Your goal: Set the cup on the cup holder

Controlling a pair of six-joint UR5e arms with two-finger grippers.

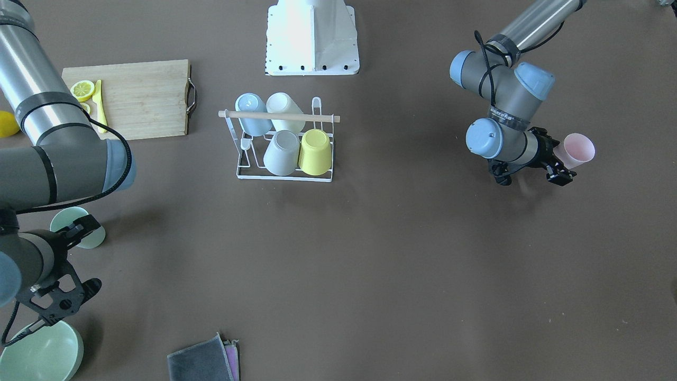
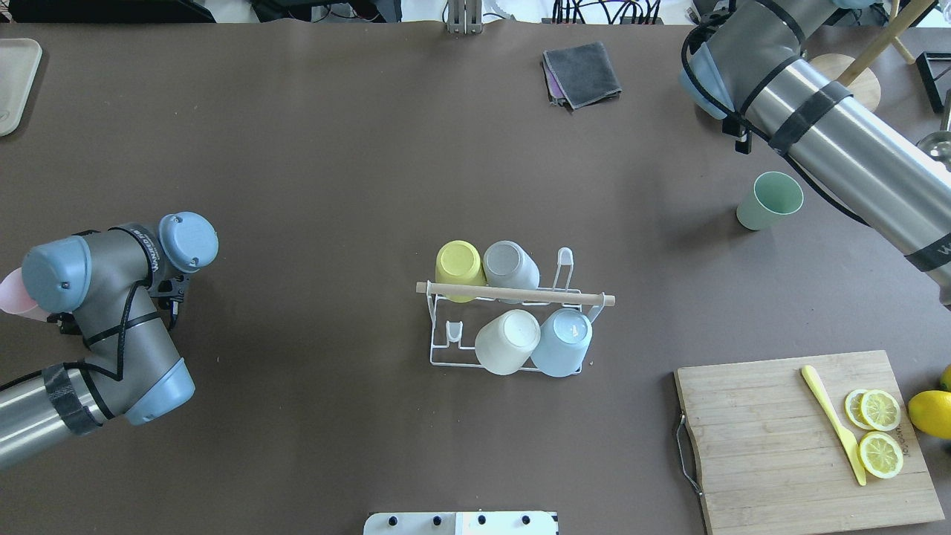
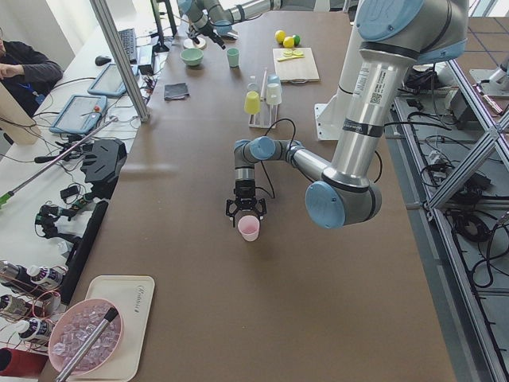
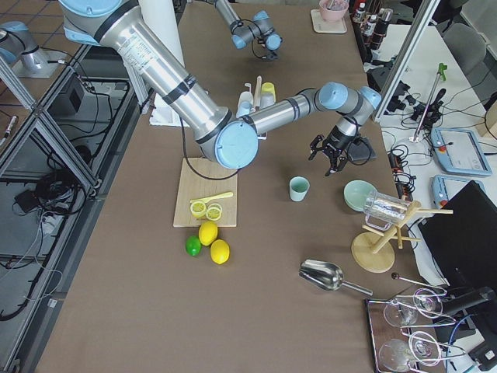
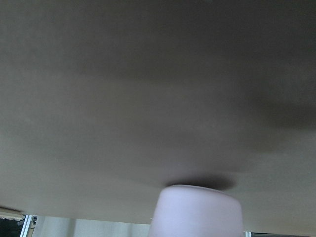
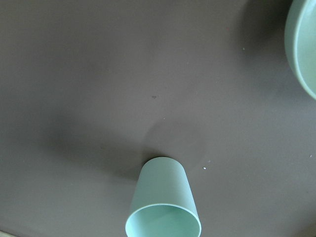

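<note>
Hovering over the pale pink plastic cup (image 1: 577,150), the left pincer (image 1: 555,159) is released, with the white wire cup holder (image 1: 322,119) well to its right.

Silver arms (image 1: 26,79), blue joint caps (image 1: 489,138), black cables (image 1: 485,71)

Cups are totalling six. One cup holder (image 1: 317,118) is carrying four of them: a blue cup (image 1: 254,126), a white cup (image 1: 283,105), a grey cup (image 1: 281,152) and a yellow cup (image 1: 315,152). One pink cup (image 1: 577,150) and one green cup (image 2: 769,200) are sitting off the rack.

One green bowl (image 1: 39,354) is showing. One cutting board (image 1: 143,100) is bearing three lemon slices (image 2: 880,410) and one yellow knife (image 2: 833,423). Whole fruit is numbering three: two lemons (image 4: 220,251) and one lime (image 4: 193,245). Folded cloths (image 2: 582,72) are appearing as two, stacked.
</note>
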